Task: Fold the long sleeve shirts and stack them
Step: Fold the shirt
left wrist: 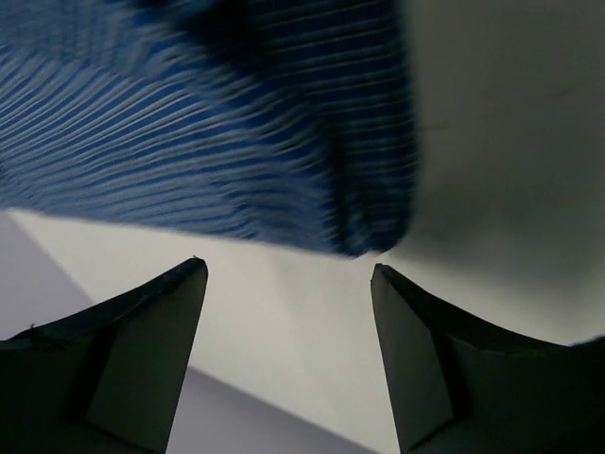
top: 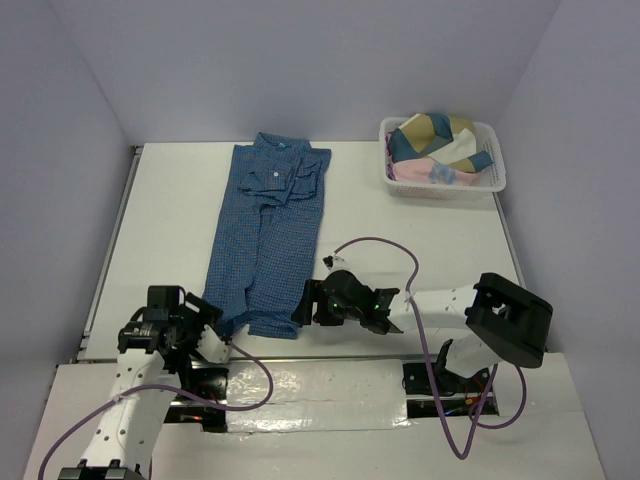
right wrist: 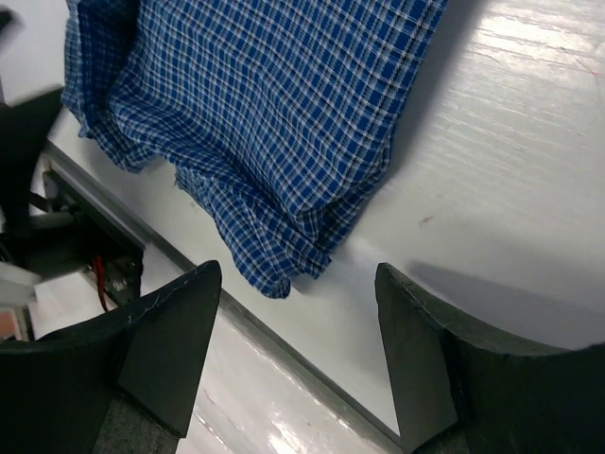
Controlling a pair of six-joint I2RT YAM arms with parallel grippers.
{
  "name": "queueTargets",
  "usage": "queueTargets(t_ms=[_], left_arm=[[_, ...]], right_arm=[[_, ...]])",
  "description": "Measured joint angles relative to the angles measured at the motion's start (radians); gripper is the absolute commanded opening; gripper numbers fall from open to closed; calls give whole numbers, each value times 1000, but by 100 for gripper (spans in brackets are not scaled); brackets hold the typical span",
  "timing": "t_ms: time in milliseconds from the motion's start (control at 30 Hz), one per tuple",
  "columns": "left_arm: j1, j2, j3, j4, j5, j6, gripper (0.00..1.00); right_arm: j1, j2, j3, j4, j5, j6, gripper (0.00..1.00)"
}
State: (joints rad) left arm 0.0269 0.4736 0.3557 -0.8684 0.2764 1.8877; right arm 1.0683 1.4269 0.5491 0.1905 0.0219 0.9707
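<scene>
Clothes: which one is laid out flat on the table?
The blue checked shirt; the other clothes are bundled in the white basket.

White matte table (top: 160, 230). At its far right corner, a white plastic laundry basket (top: 445, 188) with slotted walls, set close to the right edge. Along the left edge, a thin metal rail (top: 108, 250). At the near edge, a glossy white board (top: 320, 385), catching the light in bright streaks. Behind and on both sides, plain pale lavender walls (top: 300, 60).
</scene>
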Motion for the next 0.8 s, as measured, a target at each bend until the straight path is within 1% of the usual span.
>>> queueTargets(t_ms=[67, 267, 333, 367, 400, 433, 467, 500, 533, 567, 667, 700, 733, 800], left_arm=[[-3, 6, -66, -7, -24, 37, 85], [-18, 41, -86, 87, -61, 82, 77], [-36, 54, -100, 135, -72, 95, 73], [-44, 59, -108, 161, -75, 100, 71], [-50, 63, -116, 184, -75, 101, 63], [-55, 67, -123, 203, -74, 100, 54], [-59, 72, -130, 213, -72, 100, 45], [-64, 75, -136, 219, -68, 99, 29], [-68, 79, -142, 217, -57, 99, 11], [-73, 83, -148, 216, -53, 100, 0], [-83, 85, -148, 209, -33, 101, 0], [-86, 85, -138, 183, -16, 101, 0], [-89, 86, -130, 166, -6, 101, 0], [-99, 89, -95, 107, 26, 100, 0]], right_arm=[[0, 16, 0, 26, 0, 18, 73], [0, 94, 6, 92, -19, 67, 69], [0, 128, 23, 122, -38, 80, 69], [0, 146, 33, 134, -48, 84, 66], [0, 162, 42, 147, -59, 87, 64], [0, 175, 47, 159, -67, 92, 60], [-1, 186, 49, 172, -73, 96, 50], [-4, 195, 48, 182, -82, 99, 45], [-9, 200, 45, 186, -89, 106, 39], [-14, 201, 37, 192, -95, 110, 28], [-39, 190, -6, 209, -111, 116, 15], [-50, 172, -27, 201, -111, 111, 13], [-56, 148, -42, 183, -111, 104, 8], [-66, 99, -47, 127, -106, 84, 4]])
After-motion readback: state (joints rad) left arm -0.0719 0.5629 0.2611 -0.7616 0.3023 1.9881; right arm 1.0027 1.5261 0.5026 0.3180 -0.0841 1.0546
